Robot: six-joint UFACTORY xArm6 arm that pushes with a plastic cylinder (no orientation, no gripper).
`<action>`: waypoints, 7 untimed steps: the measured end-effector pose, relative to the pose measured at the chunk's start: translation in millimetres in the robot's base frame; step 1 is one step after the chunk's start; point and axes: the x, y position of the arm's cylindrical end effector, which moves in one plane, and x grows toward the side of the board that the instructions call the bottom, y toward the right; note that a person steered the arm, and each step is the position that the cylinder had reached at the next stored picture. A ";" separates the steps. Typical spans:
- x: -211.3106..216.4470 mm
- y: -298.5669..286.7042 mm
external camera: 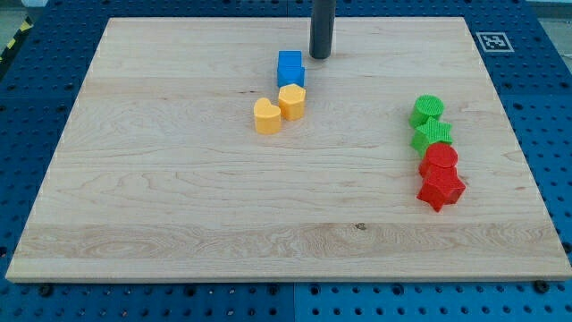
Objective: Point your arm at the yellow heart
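Note:
The yellow heart (pixel 265 117) lies on the wooden board (pixel 179 197), a little left of centre toward the view's top. A yellow hexagon block (pixel 291 101) touches its upper right side. A blue block (pixel 290 69) sits just above the hexagon. My tip (pixel 320 56) is the lower end of a dark rod coming down from the view's top. It stands just right of and above the blue block, apart from the yellow heart, which lies down and to its left.
At the view's right, a column of blocks stands close together: a green round block (pixel 427 111), a green block (pixel 433 135), a red round block (pixel 440 158) and a red star (pixel 441 189). A marker tag (pixel 491 41) sits at the board's top right corner.

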 end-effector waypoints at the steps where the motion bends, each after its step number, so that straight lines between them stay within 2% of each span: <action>1: 4.2 0.0; 2: 23.9 -2.4; 5: 29.1 33.4; 6: 50.1 33.4; 7: 52.5 33.4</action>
